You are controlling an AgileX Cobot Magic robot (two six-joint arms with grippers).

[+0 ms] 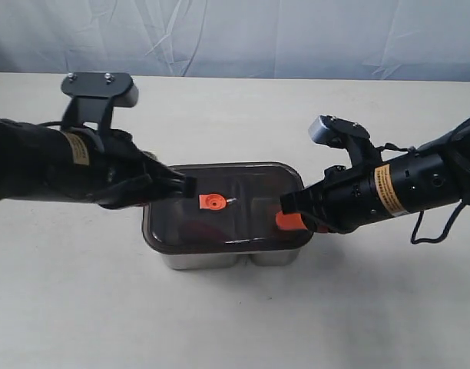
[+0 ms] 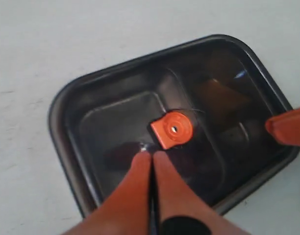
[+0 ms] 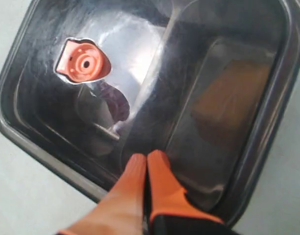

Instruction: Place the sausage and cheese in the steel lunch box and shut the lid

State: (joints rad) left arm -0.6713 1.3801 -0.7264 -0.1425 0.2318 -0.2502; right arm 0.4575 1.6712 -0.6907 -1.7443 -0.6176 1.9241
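- The box (image 1: 220, 260) stands about mid-worktop (image 1: 235, 330). The lid (image 1: 246, 188) lies on it and covers both compartments.
- Through the dark lid the cheese (image 3: 233, 93) shows as a dull orange patch in one compartment. A dim reddish shape in the other is probably the sausage (image 1: 190, 227), though the tint blurs it.
- The left tool (image 2: 151, 157) is fully closed with nothing in it. Its tips are above the lid just beside the valve (image 2: 173, 129).
- The right tool (image 3: 146, 160) is likewise closed and empty, its tips on the lid near the rim at the cheese end.
- The step in hand, as I judge it, is pressing the lid home so the seal seats all round. Both foods look to be in already.
- Push straight down. A sideways push could slide the box across the worktop.
- Press with both tools at once, one mid-lid and one at the end, so the lid does not rock up on one side.
- Avoid the valve, since a push there may pop it rather than seat the rim.
- No tool is on the rim at the sausage end, and I cannot tell whether it is seated there. It likely needs a press of its own.
- Closed tips on smooth plastic may skid, so load them gently.
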